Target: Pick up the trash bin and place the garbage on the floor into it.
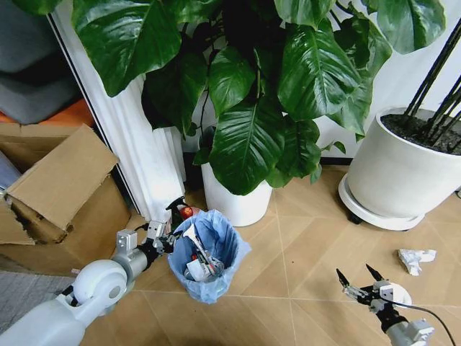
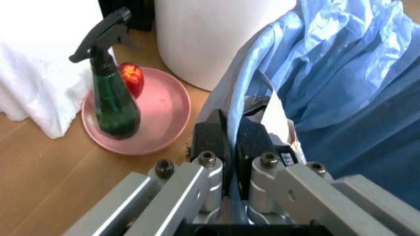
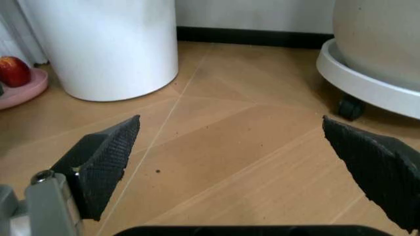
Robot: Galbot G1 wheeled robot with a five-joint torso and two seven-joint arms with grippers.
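One scrap of garbage (image 1: 416, 259) lies on the floor (image 1: 302, 281) just ahead of the right gripper (image 1: 358, 277), fingers wide apart and empty, so it's nearer than the left gripper (image 2: 233, 129), pinched onto the trash bin (image 1: 209, 256) rim.

spray bottle (image 2: 111, 98) on pink dish (image 2: 164, 118)

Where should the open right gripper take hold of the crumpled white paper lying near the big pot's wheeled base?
Probably from straight above, across its narrow middle. The crumpled white paper lies low and loose on the floor, longer sideways, with bare floor around it. The right gripper hangs open short of it; the left gripper is clamped on the trash bin rim.
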